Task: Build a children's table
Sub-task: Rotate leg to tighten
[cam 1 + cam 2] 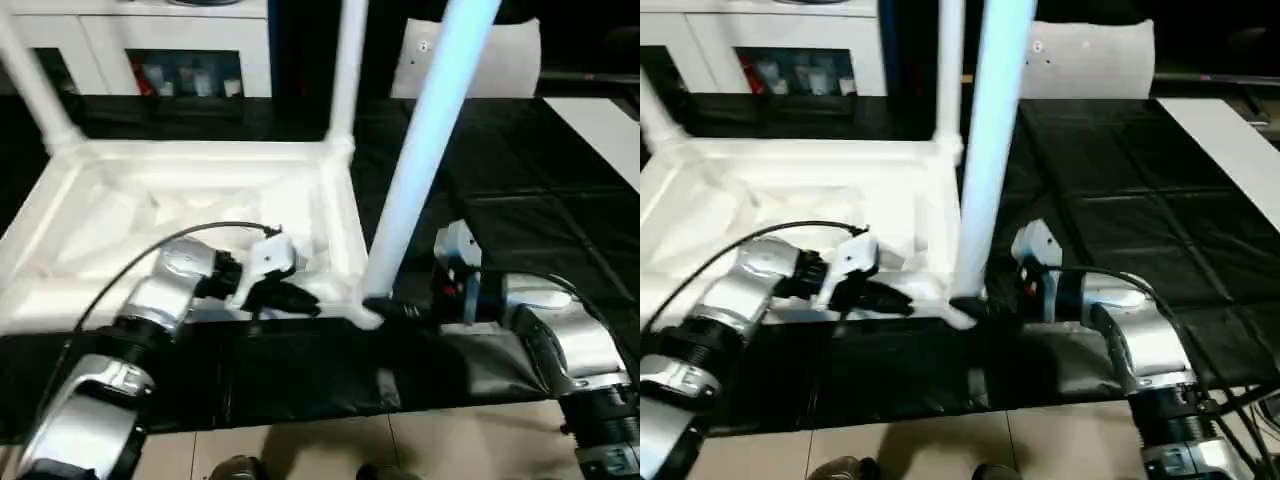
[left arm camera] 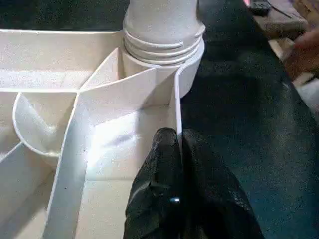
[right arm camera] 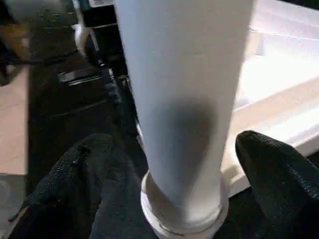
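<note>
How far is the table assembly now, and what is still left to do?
The tabletop lies upside down with two far legs already standing in their sockets. In hand: a third leg stands in the near corner socket, the right hand open around its base, while the left hand pinches the tabletop's rim. The fourth leg appears to remain.

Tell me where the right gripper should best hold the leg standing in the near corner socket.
Probably low on the leg, just above its threaded base, coming in level from the robot's right. The tube is round, widest there, and leans a little. The tabletop's rim blocks the other side, where the left gripper pinches it.
</note>
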{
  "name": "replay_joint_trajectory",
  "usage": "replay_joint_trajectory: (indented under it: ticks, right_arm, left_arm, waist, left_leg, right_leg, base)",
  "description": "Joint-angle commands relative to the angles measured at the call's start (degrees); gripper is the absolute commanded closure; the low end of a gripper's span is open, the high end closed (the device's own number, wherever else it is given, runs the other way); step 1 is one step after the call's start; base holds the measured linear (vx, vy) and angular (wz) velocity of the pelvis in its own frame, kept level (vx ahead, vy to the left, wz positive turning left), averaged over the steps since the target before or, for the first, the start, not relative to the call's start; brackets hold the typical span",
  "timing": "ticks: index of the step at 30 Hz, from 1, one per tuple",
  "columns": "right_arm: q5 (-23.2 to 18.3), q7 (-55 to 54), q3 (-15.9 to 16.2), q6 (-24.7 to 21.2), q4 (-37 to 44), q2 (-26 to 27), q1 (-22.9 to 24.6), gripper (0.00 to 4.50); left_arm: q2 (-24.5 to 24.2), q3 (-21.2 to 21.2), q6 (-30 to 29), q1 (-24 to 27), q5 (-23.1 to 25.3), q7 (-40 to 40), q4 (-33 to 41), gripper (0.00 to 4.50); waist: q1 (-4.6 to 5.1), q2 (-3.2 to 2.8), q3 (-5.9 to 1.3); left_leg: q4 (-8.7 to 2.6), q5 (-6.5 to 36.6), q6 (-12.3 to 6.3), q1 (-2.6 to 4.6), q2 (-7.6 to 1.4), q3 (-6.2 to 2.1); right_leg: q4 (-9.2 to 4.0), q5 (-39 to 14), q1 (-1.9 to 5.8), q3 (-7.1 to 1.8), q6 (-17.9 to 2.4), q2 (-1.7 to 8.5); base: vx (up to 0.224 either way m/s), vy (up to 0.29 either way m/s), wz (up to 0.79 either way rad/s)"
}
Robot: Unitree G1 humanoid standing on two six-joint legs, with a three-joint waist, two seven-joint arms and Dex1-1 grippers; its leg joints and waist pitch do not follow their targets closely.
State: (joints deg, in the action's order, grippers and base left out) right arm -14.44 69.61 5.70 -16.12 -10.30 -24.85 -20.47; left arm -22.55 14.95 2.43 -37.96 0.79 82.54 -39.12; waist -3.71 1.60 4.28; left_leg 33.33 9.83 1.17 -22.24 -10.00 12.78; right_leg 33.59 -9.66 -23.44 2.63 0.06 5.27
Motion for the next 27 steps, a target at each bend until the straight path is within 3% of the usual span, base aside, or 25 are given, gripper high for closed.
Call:
replay_joint_trajectory:
  ticks: [1,9,11,17,27]
  right_arm:
    - [-1.0,2.79,0.85,0.7,-0.69,-1.31,-1.4,0.46]
    - [-0.28,7.77,3.3,2.71,-4.25,-2.96,-3.84,1.23]
    - [-0.26,8.04,3.45,3.0,-4.61,-2.92,-4.01,1.47]
    - [-0.41,8.52,4.03,3.98,-6.24,-2.54,-4.91,1.96]
    - [-0.82,8.75,4.7,4.67,-6.98,-1.95,-5.11,2.58]
  left_arm:
    - [-0.09,1.96,2.05,-1.8,0.17,3.73,0.21,4.5]
    - [-0.8,3.34,4.72,-3.84,0.45,7.17,-2.4,4.5]
    - [-0.75,3.44,4.99,-4.03,0.4,7.43,-2.68,4.5]
    - [-0.55,3.79,5.69,-4.44,0.19,8.08,-3.27,4.5]
    - [-0.41,3.85,6.51,-4.79,0.4,8.02,-4.3,4.5]
  waist:
    - [0.03,0.43,-3.7]
    - [-0.09,0.72,-3.61]
    - [-0.24,1.0,-3.63]
    - [-0.71,1.02,-3.71]
    - [-1.05,1.0,-3.66]
  left_leg:
    - [-3.84,13.21,-2.49,2.0,-3.92,-1.75]
    - [-3.87,15.12,-0.63,2.1,-3.95,-1.86]
    - [-3.78,14.13,-1.01,1.9,-3.91,-1.84]
    - [-3.61,12.56,-1.79,1.98,-3.94,-1.71]
    - [-3.71,13.07,-1.33,2.01,-3.94,-1.76]
  right_leg:
    - [-3.53,-16.39,1.96,-2.28,-13.54,3.58]
    - [-3.52,-17.77,1.69,-2.41,-13.36,3.75]
    - [-3.28,-16.11,1.85,-2.39,-13.72,3.78]
    - [-2.98,-14.19,1.91,-2.34,-14.56,3.68]
    - [-2.98,-14.54,1.92,-2.33,-14.31,3.67]
  base:
    - [0.0,0.0,0.0]
    - [0.0,0.0,0.0]
    - [0.0,0.0,0.0]
    - [0.0,0.0,0.0]
    - [0.0,0.0,0.0]
